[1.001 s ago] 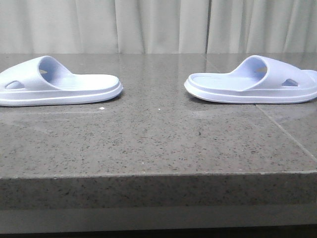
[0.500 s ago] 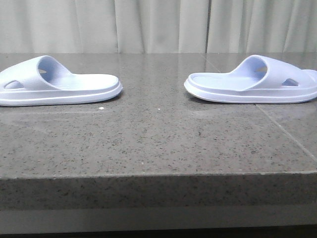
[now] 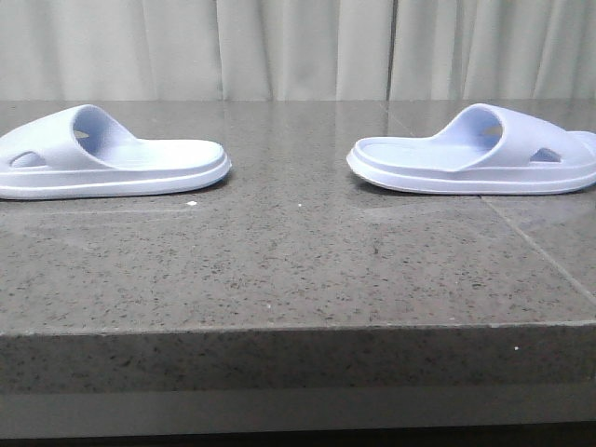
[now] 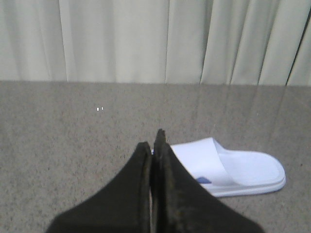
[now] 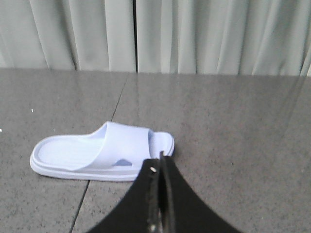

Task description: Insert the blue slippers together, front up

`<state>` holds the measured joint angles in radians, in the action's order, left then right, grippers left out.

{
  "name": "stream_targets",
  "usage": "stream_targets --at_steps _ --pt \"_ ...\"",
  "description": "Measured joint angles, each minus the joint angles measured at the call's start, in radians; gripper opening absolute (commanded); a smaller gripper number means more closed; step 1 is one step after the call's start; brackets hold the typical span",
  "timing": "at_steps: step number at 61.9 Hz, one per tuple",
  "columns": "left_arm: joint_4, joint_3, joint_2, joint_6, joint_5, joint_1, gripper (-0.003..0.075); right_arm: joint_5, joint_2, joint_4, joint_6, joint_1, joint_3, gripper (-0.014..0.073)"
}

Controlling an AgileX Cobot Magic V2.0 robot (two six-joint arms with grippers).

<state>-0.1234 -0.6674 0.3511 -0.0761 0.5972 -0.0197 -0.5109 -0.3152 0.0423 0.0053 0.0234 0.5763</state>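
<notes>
Two pale lavender-blue slippers lie flat on the dark granite table, soles down, heels toward each other. The left slipper [image 3: 112,158] sits at the far left, the right slipper [image 3: 475,154] at the far right. Neither gripper shows in the front view. In the left wrist view, my left gripper [image 4: 154,141] is shut and empty, its tips in front of the left slipper [image 4: 233,167]. In the right wrist view, my right gripper [image 5: 161,162] is shut and empty, short of the right slipper [image 5: 97,150].
The granite table [image 3: 298,270] has a front edge low in the front view and a tile seam [image 3: 535,247] on the right. Pale curtains [image 3: 298,47] hang behind the table. A small white speck [image 3: 191,202] lies near the left slipper.
</notes>
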Motion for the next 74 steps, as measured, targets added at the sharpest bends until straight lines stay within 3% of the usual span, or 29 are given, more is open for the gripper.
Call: stream_targets --at_steps 10,26,33,37,45,51,56,64,74 --pt "0.004 -0.004 0.081 0.0 0.075 0.0 -0.002 -0.07 -0.122 0.0 0.0 0.0 0.003 -0.0118" --pt "0.004 -0.004 0.138 0.0 0.08 0.0 -0.002 -0.103 -0.241 0.0 0.0 0.0 0.003 -0.0118" --pt "0.004 -0.004 0.154 0.0 0.082 0.0 -0.001 -0.103 -0.266 0.0 0.0 0.0 0.003 -0.0074" --pt "0.004 -0.004 0.166 0.0 0.082 0.0 0.006 -0.103 -0.274 0.0 0.0 0.0 0.003 0.0026" --pt "0.004 -0.004 0.198 0.0 0.082 0.0 0.0356 -0.103 -0.278 0.0 0.0 0.0 0.003 0.0313" --pt "0.004 -0.004 0.217 0.0 0.078 0.0 0.0524 -0.103 -0.278 0.0 0.0 0.0 0.003 0.0401" --pt "0.004 -0.004 0.227 0.0 0.075 0.0 0.0543 -0.103 -0.278 0.0 0.0 0.0 0.003 0.0405" --pt "0.004 -0.004 0.244 0.0 0.075 0.0 0.0507 -0.103 -0.278 0.0 0.0 0.0 0.003 0.0405" --pt "0.004 -0.064 0.34 0.0 0.169 0.0 0.0489 -0.103 -0.278 0.008 0.0 0.0 0.003 0.0405"
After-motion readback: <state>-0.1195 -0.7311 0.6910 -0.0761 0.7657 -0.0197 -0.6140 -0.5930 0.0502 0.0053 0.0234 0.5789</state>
